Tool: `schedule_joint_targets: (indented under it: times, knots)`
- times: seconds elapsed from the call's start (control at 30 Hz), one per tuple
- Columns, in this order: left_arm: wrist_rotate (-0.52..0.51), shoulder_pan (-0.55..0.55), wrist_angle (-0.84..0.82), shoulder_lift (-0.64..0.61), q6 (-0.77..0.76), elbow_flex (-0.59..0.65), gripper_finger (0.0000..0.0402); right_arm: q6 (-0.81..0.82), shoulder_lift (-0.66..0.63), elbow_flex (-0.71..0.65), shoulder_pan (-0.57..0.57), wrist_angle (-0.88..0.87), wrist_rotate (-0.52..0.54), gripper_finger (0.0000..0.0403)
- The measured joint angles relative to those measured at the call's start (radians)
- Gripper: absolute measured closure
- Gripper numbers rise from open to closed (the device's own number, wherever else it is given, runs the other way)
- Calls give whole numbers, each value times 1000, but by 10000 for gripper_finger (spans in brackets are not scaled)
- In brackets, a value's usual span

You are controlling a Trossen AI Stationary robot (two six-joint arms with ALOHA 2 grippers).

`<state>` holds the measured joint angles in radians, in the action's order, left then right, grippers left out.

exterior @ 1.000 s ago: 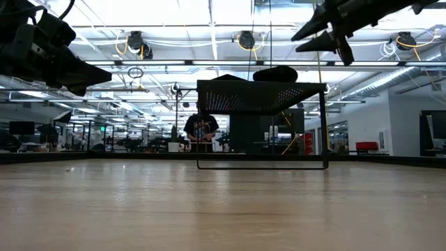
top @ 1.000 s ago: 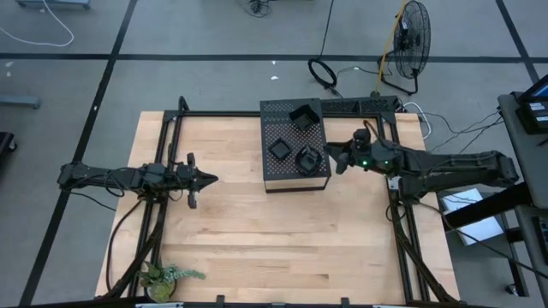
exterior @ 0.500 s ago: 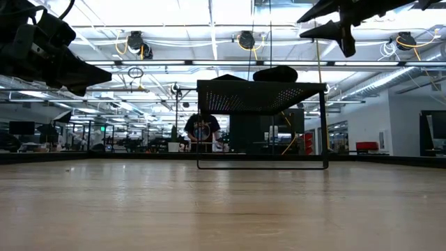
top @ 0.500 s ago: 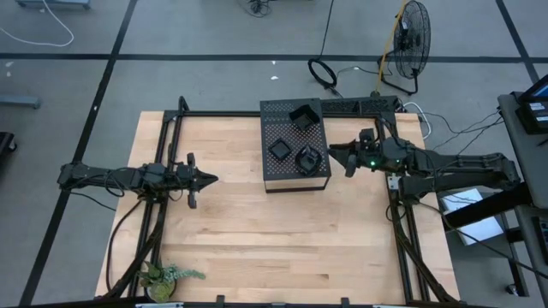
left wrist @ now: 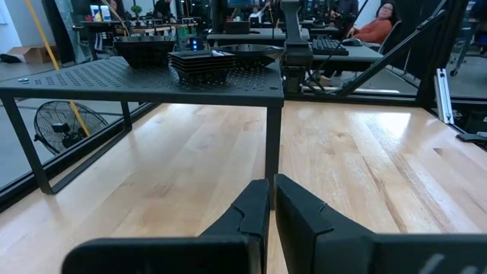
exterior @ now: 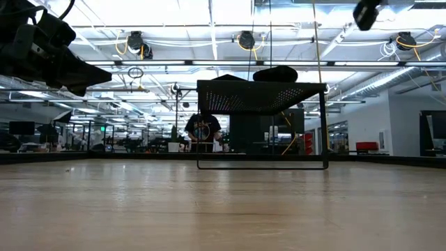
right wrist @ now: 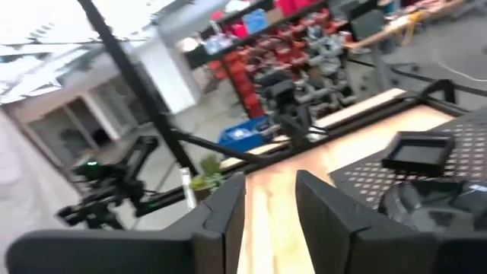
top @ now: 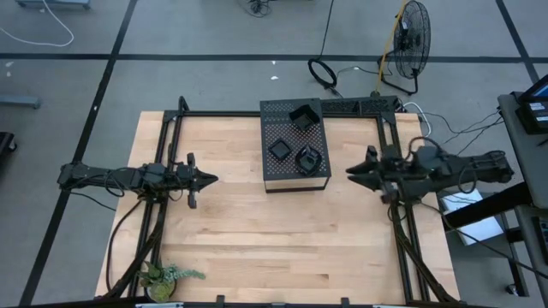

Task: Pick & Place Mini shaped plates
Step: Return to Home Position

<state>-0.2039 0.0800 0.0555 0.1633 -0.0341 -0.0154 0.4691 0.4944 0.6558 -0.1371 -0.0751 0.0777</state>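
The mini shaped plates lie on top of a black perforated box [top: 295,175]: a square one [top: 301,114] at the far edge, a stack of square ones [top: 279,149] and a rounder one [top: 306,159] nearer. The right wrist view shows the square stack [right wrist: 418,152] and the rounder plate. My right gripper [top: 353,173] hovers right of the box, pointing level toward it, open with nothing between its fingers [right wrist: 270,205]. My left gripper [top: 204,178] is shut and waits level at the table's left, pointing at the box [left wrist: 272,199].
A small green plant [top: 167,275] stands at the near left corner. A black metal frame [top: 257,115] borders the table's left, far and right sides. Bare wood [top: 274,239] lies between the box and the near edge. A person sits in the room beyond the table [exterior: 202,129].
My right gripper has drawn back from beside the rounder plate on the box, toward the table's right and near edges, rising and swinging round. The plates have stayed where they were.
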Motion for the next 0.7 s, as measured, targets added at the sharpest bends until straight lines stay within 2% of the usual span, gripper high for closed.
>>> schedule_joint_targets:
  times: [0.2,0.33,0.5,0.63,0.7]
  knots:
    - [0,0,0,0,0,0,376,20,-169,-156,-95,17,-4,299]
    - [0,0,0,0,0,0,376,-21,-247,-299,-130,171,-2,296]
    - [0,0,0,0,0,0,376,-95,-281,-486,-133,321,2,299]
    - [0,0,1,0,0,0,376,-110,-277,-635,-133,529,24,300]
    - [0,0,0,0,0,0,376,-160,-288,-629,-133,526,13,299]
